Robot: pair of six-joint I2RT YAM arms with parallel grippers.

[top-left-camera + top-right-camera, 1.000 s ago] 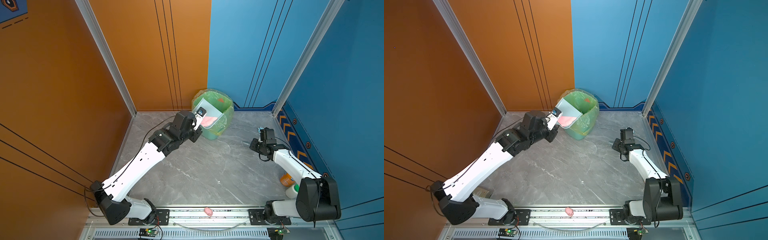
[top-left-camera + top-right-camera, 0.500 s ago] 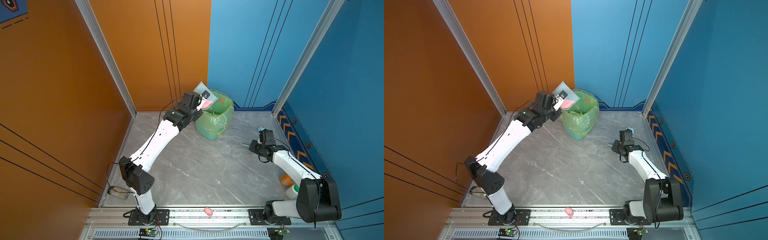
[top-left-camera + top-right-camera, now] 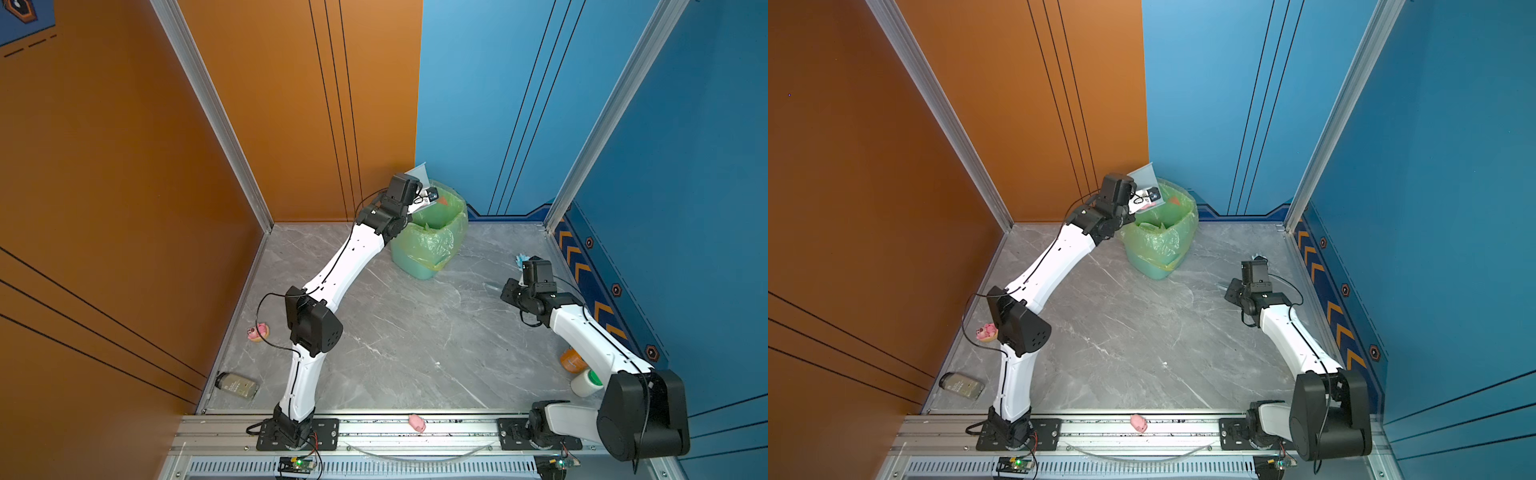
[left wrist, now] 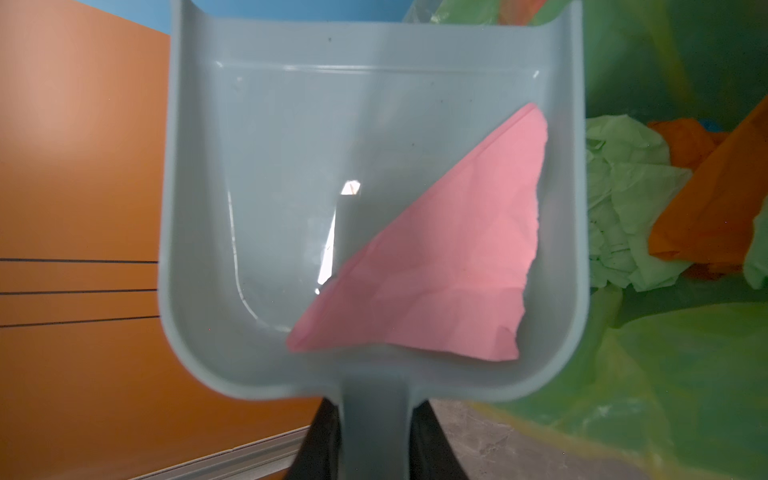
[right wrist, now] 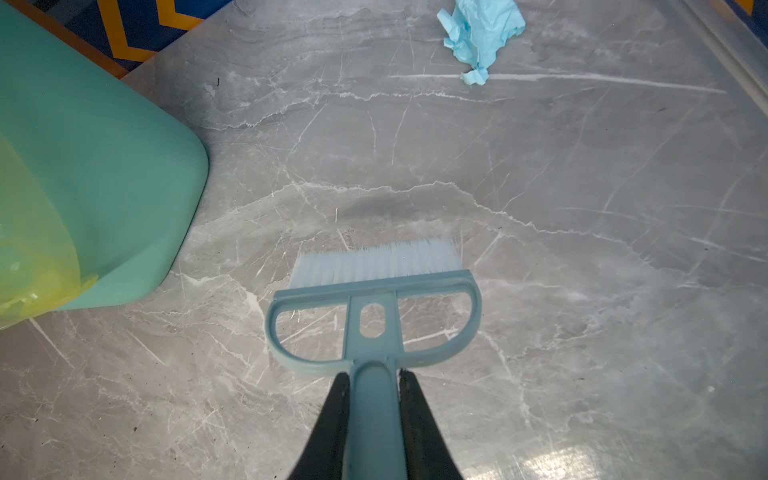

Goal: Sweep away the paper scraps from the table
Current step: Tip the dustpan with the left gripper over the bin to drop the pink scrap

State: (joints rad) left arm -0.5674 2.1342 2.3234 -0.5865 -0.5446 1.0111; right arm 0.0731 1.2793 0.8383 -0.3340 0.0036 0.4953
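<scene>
Left gripper (image 4: 374,419) clamps the dustpan (image 4: 291,166) handle over the bin (image 3: 428,249). Pink scrap (image 4: 436,270) lies flat in the pan: thin, light, probably clinging. Right gripper (image 5: 372,395) clamps the brush (image 5: 374,291). Blue scrap (image 5: 482,33) sits crumpled on the table (image 5: 582,249): soft, so sweep it, don't pinch.

dustpan (image 4: 249,166) above bin (image 3: 415,266) rim, paper scrap (image 4: 436,257) in dustpan, another scrap (image 5: 482,33) right of bin

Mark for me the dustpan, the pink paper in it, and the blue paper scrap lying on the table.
dustpan (image 4: 291,166), left wrist view, bare floor of the pan.
pink paper (image 4: 449,266), left wrist view, middle of the sheet.
blue paper scrap (image 5: 482,33), right wrist view, centre of the wad.
</scene>
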